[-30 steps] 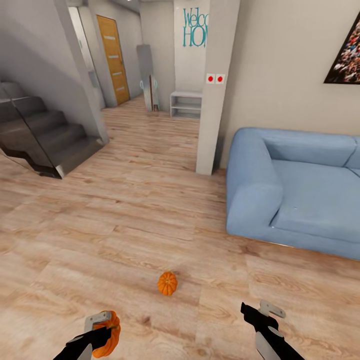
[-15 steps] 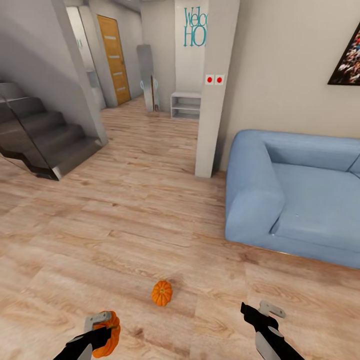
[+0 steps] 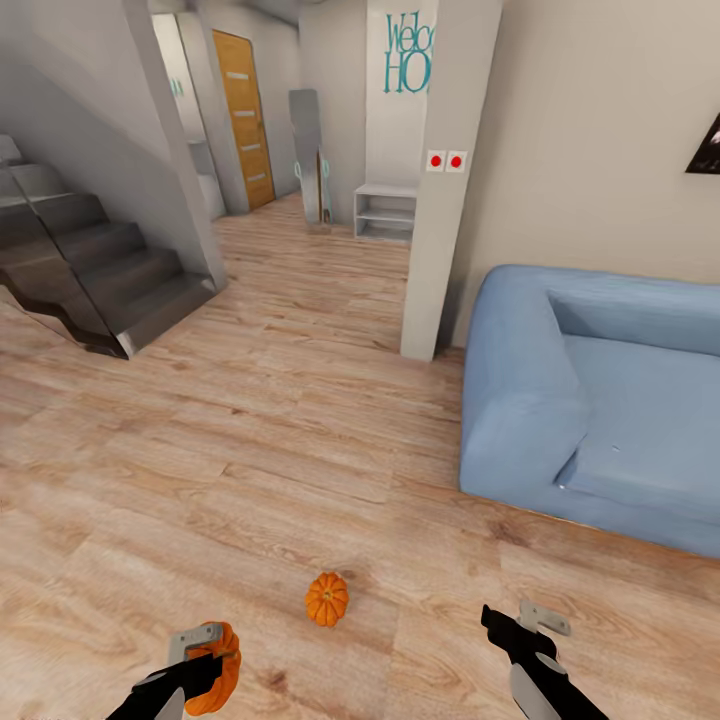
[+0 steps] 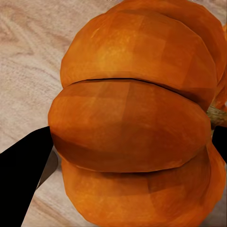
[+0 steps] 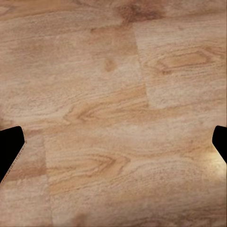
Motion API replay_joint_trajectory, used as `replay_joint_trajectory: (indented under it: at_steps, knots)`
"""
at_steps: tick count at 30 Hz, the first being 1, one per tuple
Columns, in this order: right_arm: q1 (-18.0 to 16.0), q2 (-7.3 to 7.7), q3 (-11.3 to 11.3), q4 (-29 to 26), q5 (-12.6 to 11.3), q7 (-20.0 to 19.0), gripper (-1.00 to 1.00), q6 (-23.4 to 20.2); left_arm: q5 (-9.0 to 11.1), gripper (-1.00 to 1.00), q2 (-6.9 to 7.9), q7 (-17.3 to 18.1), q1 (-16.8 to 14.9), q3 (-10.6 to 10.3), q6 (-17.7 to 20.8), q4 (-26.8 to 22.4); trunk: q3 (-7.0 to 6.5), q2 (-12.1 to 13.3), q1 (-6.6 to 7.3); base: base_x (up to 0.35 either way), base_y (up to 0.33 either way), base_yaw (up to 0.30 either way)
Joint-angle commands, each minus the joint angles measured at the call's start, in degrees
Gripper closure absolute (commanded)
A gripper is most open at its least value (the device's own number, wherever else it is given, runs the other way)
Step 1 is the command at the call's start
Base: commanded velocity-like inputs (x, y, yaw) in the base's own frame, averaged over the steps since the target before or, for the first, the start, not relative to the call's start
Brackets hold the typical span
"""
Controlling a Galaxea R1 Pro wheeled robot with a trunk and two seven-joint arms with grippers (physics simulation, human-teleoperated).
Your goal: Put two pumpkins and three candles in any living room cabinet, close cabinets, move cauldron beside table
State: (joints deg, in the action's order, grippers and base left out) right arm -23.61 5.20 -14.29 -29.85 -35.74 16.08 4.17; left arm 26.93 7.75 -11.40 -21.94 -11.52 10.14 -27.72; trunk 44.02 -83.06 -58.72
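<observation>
Light wood plank floor; blue fabric sofa: view has swung leftward.
Second orange ribbed pumpkin: loose on floor, ahead, awaiting pickup.
Left gripper: pinching orange ribbed pumpkin.
Right gripper: spread, empty.

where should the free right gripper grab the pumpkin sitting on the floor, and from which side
Grip the pumpkin on the floor across its round ribbed body, coming down from above with a finger on each side. It sits alone on the bare floor, so the top is open. The right gripper looks open and empty; the left gripper already holds the other pumpkin.
</observation>
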Motion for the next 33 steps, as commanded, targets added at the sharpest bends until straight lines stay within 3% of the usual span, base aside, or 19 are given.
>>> replay_joint_trajectory:
  at_steps: [1, 18, 26, 33]
  knots:
    - [-0.03, 0.08, -0.48, -0.03, -0.61, 0.36, -1.0, 0.31, 0.5, 1.0, 0.07, -0.55, -0.02, -0.5, 0.23, -0.16, 0.04, -0.02, -0.01, 0.139, -0.111, 0.108]
    - [-0.03, 0.08, -0.55, -0.03, -0.56, 0.36, -1.0, 0.31, 0.5, 1.0, 0.07, -0.55, 0.01, -0.5, 0.23, -0.15, 0.04, -0.02, -0.01, 0.071, -0.028, 0.043]
    - [-0.03, 0.08, -0.52, -0.03, -0.56, 0.36, -1.0, 0.31, 0.5, 1.0, 0.07, -0.55, 0.03, -0.52, 0.23, -0.16, 0.04, -0.02, -0.01, 0.07, 0.0, 0.213]
    - [-0.03, 0.08, -0.49, -0.03, -0.56, 0.36, -1.0, 0.31, 0.49, 1.0, 0.07, -0.55, 0.04, -0.51, 0.23, -0.15, 0.04, -0.02, -0.01, 0.096, 0.0, 0.033]
